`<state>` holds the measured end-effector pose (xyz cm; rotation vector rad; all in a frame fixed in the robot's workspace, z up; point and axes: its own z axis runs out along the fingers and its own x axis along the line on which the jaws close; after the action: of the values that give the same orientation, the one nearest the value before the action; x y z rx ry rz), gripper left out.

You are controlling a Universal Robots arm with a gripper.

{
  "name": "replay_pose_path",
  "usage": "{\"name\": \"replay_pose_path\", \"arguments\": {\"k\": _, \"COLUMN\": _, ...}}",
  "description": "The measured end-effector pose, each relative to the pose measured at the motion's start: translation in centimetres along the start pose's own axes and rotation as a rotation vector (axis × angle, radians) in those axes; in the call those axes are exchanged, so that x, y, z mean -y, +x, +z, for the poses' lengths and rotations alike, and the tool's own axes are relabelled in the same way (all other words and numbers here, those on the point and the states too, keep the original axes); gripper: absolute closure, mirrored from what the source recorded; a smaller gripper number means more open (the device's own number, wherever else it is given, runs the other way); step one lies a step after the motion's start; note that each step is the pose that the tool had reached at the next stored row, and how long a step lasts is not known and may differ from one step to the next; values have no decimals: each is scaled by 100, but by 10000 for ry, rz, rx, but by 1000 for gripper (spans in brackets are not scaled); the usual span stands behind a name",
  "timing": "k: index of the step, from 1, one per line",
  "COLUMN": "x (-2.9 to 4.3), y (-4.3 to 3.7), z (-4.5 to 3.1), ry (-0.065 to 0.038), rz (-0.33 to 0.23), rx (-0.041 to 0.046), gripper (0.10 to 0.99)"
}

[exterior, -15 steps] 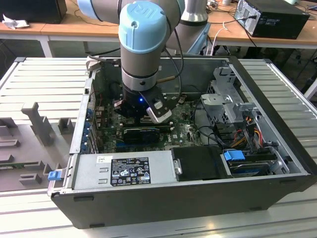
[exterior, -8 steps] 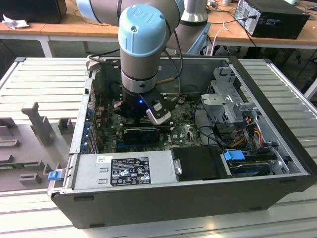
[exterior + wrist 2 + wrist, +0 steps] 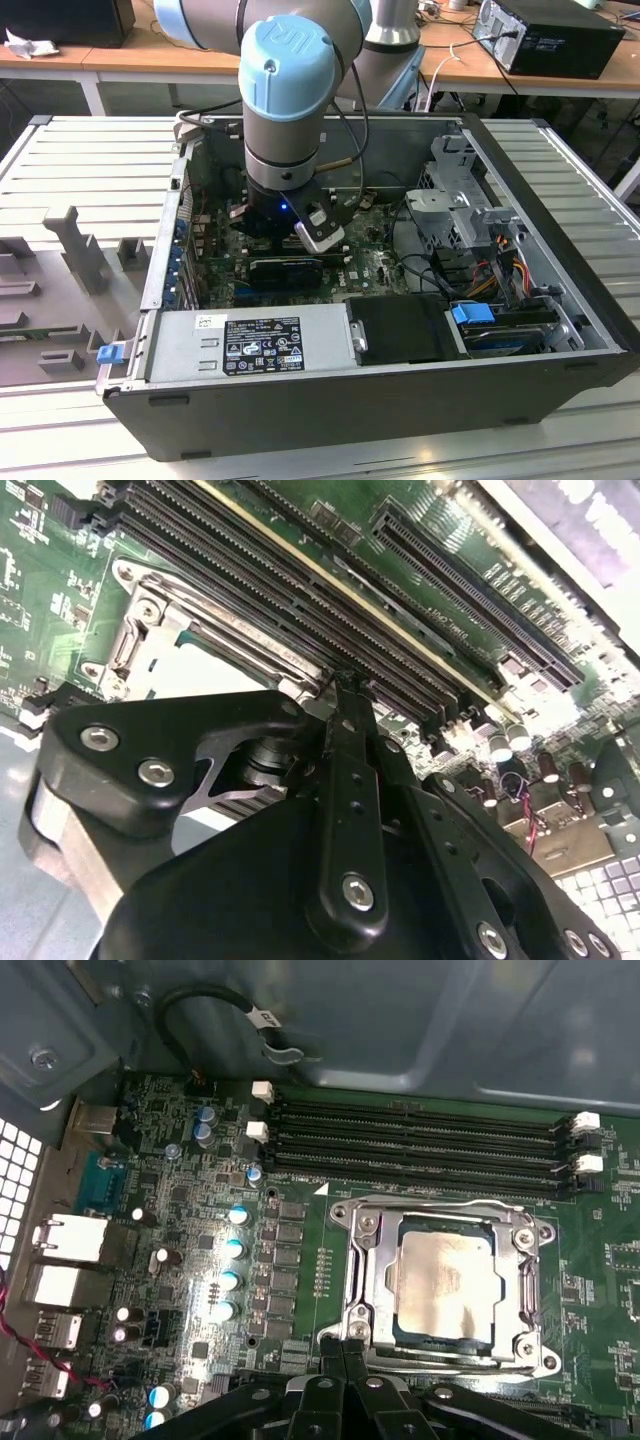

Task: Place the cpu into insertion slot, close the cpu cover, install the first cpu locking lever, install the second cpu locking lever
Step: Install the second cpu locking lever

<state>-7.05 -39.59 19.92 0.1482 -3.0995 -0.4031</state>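
Note:
In the first wrist view the cpu point(image 3: 445, 1280), a pale grey square, lies flat in the socket on the green motherboard. The cpu cover point(image 3: 365, 1260), a silvery frame, lies down around it. Thin locking lever wires run along two opposite socket edges; one point(image 3: 430, 1204) runs beside the memory slots. My gripper point(image 3: 345, 1348) is shut, with its black fingertips together at the socket edge opposite those slots. In the second wrist view the gripper point(image 3: 345, 685) tip sits at the socket frame point(image 3: 150, 630) beside long black slots. I cannot tell if a lever is pinched. In the exterior view the gripper point(image 3: 290, 238) reaches down into the open computer case.
Memory slots point(image 3: 420, 1145) with white clips lie along one side of the socket. Capacitors point(image 3: 232, 1250) and rear ports point(image 3: 70, 1240) stand on another side. The case holds a power supply point(image 3: 250, 345), a drive cage point(image 3: 465, 215), cables and a black card point(image 3: 285, 270).

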Motion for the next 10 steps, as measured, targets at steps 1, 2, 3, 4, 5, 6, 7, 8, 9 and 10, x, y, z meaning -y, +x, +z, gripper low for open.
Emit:
{"name": "replay_pose_path", "arguments": {"k": 1, "x": 1, "y": 0, "z": 8, "ry": -39, "rz": -1, "rx": 5, "gripper": 980}}
{"name": "replay_pose_path", "arguments": {"k": 2, "x": 2, "y": 1, "z": 13, "ry": -60, "rz": -1, "rx": 7, "gripper": 980}}
{"name": "replay_pose_path", "arguments": {"k": 3, "x": 3, "y": 3, "z": 17, "ry": -81, "rz": -2, "rx": 7, "gripper": 980}}
{"name": "replay_pose_path", "arguments": {"k": 4, "x": 3, "y": 12, "z": 22, "ry": -102, "rz": -3, "rx": 9, "gripper": 980}}
{"name": "replay_pose_path", "arguments": {"k": 5, "x": 3, "y": 16, "z": 24, "ry": -109, "rz": -3, "rx": 10, "gripper": 980}}
{"name": "replay_pose_path", "arguments": {"k": 6, "x": 2, "y": 21, "z": 27, "ry": -118, "rz": -4, "rx": 12, "gripper": 980}}
{"name": "replay_pose_path", "arguments": {"k": 7, "x": 4, "y": 26, "z": 28, "ry": -122, "rz": -5, "rx": 9, "gripper": 980}}
{"name": "replay_pose_path", "arguments": {"k": 8, "x": 4, "y": 27, "z": 29, "ry": -129, "rz": -5, "rx": 10, "gripper": 980}}
{"name": "replay_pose_path", "arguments": {"k": 9, "x": 4, "y": 27, "z": 29, "ry": -131, "rz": -4, "rx": 11, "gripper": 980}}
{"name": "replay_pose_path", "arguments": {"k": 10, "x": 3, "y": 28, "z": 25, "ry": -131, "rz": -4, "rx": 11, "gripper": 980}}
